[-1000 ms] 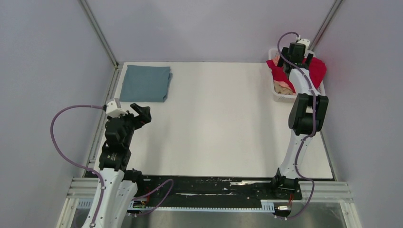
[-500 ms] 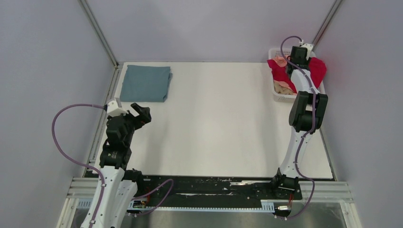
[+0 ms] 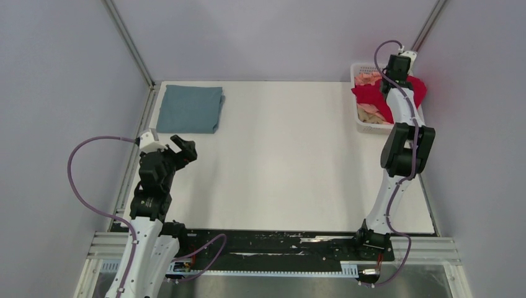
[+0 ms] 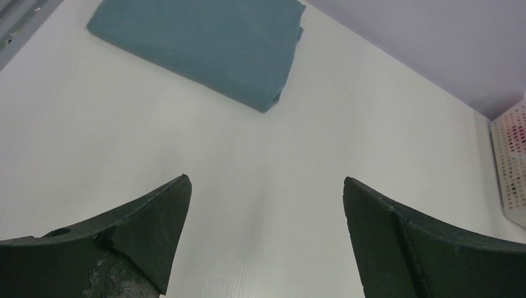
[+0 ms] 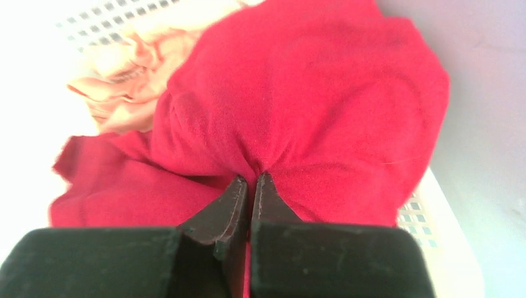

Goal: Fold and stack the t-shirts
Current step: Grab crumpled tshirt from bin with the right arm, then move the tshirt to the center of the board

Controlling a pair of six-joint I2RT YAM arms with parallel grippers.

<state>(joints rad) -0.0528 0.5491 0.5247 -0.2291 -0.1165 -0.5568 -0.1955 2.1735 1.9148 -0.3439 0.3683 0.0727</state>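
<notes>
A grey-blue t-shirt (image 3: 190,108) lies folded at the table's far left corner, also in the left wrist view (image 4: 205,43). A crumpled red t-shirt (image 3: 372,96) fills the white mesh basket (image 3: 366,127) at the far right. My right gripper (image 5: 253,180) is shut on a pinch of the red t-shirt (image 5: 298,118), the cloth gathering into folds at its fingertips. In the top view that gripper (image 3: 392,84) is reached over the basket. My left gripper (image 3: 184,148) hovers open above bare table, short of the grey-blue shirt, its fingers (image 4: 155,217) wide apart with nothing between.
A peach-coloured cloth (image 5: 133,68) lies in the basket beside the red shirt, also seen in the top view (image 3: 371,113). Grey walls close in the table on three sides, with metal frame posts (image 3: 127,40) at the back corners.
My right gripper has closed from open onto the red t-shirt, and the arm has shifted only slightly over the basket. The left arm has stayed still.
</notes>
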